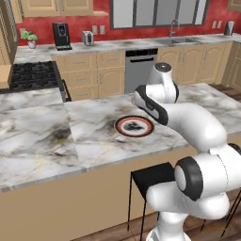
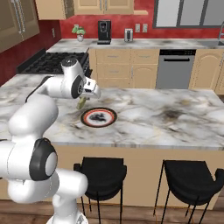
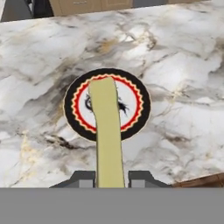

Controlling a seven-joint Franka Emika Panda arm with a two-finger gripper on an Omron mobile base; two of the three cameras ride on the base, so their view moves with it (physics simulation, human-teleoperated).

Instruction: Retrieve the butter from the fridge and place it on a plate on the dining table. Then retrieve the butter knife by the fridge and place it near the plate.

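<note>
A red-walled kitchen with tan cabinets lies behind the marble-topped dining table [image 2: 175, 118]. Taking the plate [image 2: 98, 117] on that table as the landmark: just left of it and above the marble, the gripper [image 2: 82, 103] is clamped on the butter [image 3: 106, 135]. In the hand view the stick's far end reaches over the plate's pale centre.

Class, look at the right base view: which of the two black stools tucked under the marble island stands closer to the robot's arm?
The left stool: it stands beside the robot's white body, while the right stool sits farther along the island.
</note>
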